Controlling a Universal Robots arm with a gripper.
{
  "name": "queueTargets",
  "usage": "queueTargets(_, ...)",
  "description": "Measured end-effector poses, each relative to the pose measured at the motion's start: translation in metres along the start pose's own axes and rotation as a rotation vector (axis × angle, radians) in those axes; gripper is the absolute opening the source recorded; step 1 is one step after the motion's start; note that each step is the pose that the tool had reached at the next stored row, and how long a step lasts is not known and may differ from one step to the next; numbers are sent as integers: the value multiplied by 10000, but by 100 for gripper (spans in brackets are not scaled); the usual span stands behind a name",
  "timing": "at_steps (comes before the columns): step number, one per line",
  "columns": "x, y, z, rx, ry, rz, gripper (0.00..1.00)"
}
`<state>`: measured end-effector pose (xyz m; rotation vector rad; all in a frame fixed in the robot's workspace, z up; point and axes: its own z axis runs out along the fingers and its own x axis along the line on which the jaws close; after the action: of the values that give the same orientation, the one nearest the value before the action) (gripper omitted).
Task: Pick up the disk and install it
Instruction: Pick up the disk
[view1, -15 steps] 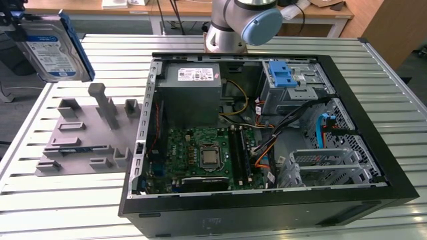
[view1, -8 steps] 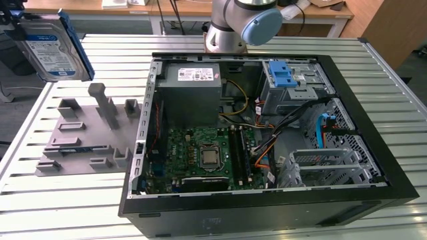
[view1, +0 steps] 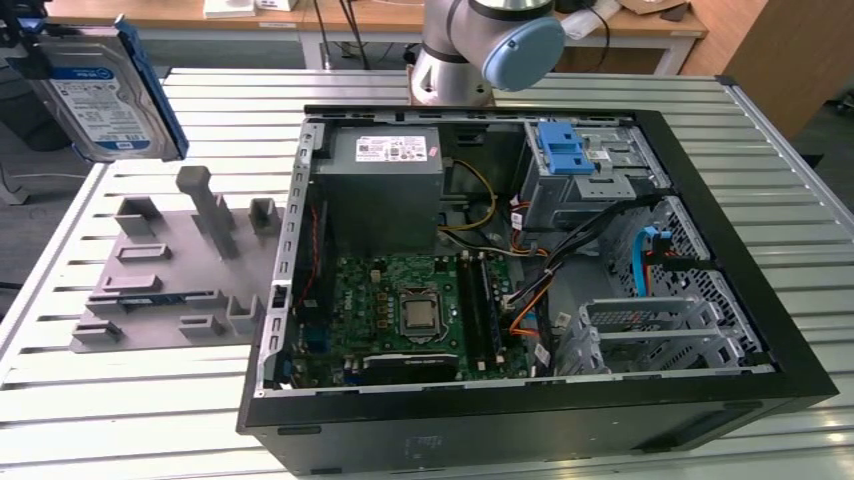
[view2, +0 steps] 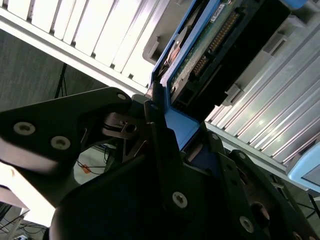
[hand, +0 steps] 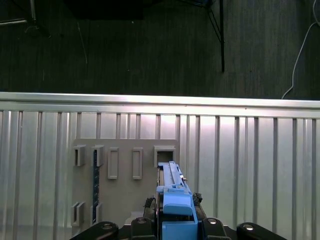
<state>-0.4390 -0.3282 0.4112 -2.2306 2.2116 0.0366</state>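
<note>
The black gripper (view2: 182, 132) pinches the flat silver hard disk with the white-and-blue label and blue plastic frame (view1: 100, 90) by one end of that frame. I think that is a small hold, so the disk could slip or swing. A drop would send it onto the grey plastic holder with upright slots (view1: 174, 270) or the silver slatted table (view1: 134, 420) below. Farther off, the open black computer case (view1: 534, 430) has loose wires near the grey metal drive bay with the blue clip (view1: 587, 160). A tilted disk could snag there. The disk hangs high, standing on edge, above the holder and well apart from the case. The grey arm (view1: 447, 60) rises from behind the case
</note>
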Motion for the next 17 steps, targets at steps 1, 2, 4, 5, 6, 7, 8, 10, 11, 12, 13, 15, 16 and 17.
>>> queueTargets(1,0,0,-4,0,0,0,36)
queueTargets(2,0,0,-11,-1,0,0,36)
queueTargets(4,-1,1,-37,0,0,0,36)
queueTargets(5,-1,1,-46,0,0,0,36)
queueTargets(6,-1,1,-55,1,-1,0,36)
queueTargets(7,-1,1,-63,1,0,0,36)
queueTargets(8,-1,1,-70,1,0,0,36)
queueTargets(10,-1,1,-85,0,0,0,36)
queueTargets(11,-2,1,-92,0,0,1,36)
queueTargets(12,-2,2,-99,0,0,0,36)
queueTargets(13,-2,2,-105,0,0,0,36)
queueTargets(15,-2,2,-117,0,0,0,36)
queueTargets(16,-2,2,-124,0,0,0,36)
queueTargets(17,-2,2,-130,1,0,0,36)
